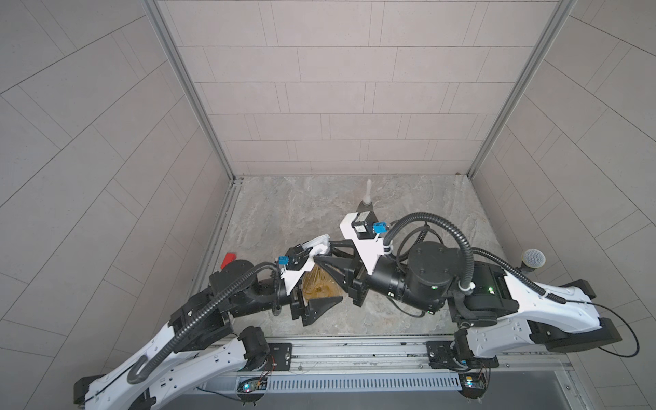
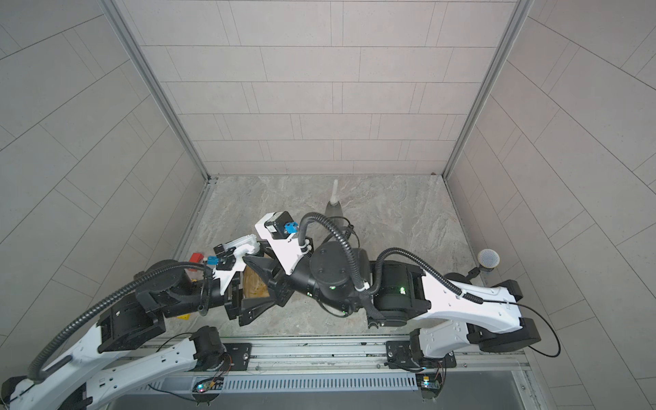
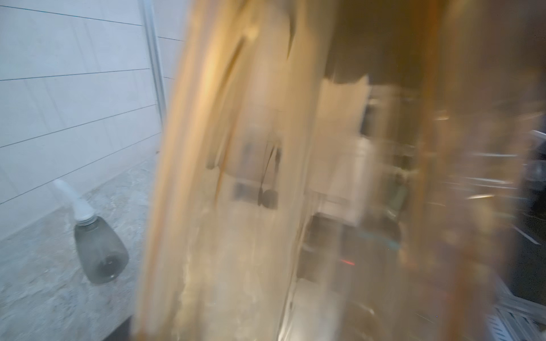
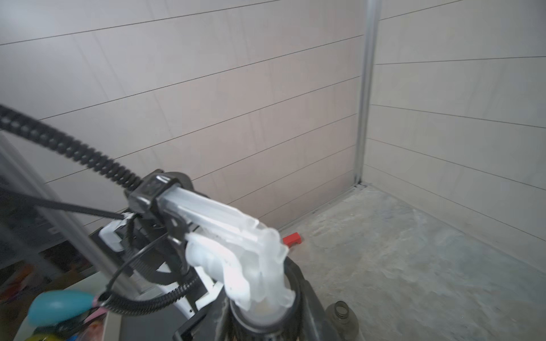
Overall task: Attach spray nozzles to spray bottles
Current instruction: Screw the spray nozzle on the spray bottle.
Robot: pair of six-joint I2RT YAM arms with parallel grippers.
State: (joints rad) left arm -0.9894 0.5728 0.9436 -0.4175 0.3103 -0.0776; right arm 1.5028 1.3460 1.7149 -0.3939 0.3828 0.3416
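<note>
Blurred amber bottle [image 3: 266,206] fills left claw's [image 1: 321,284] wide grip; right claw [image 4: 263,320] pinches white nozzle [image 4: 236,245], contact half hidden.

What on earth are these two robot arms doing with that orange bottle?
They are fitting a spray head onto a bottle. The left gripper holds the orange-amber bottle by its body, while the right gripper seems clamped on the white spray nozzle at the bottle's neck. At the back of the table a grey bottle already wears its nozzle; another grey bottle stands open, waiting. A red block lies off to the side, untouched.
</note>
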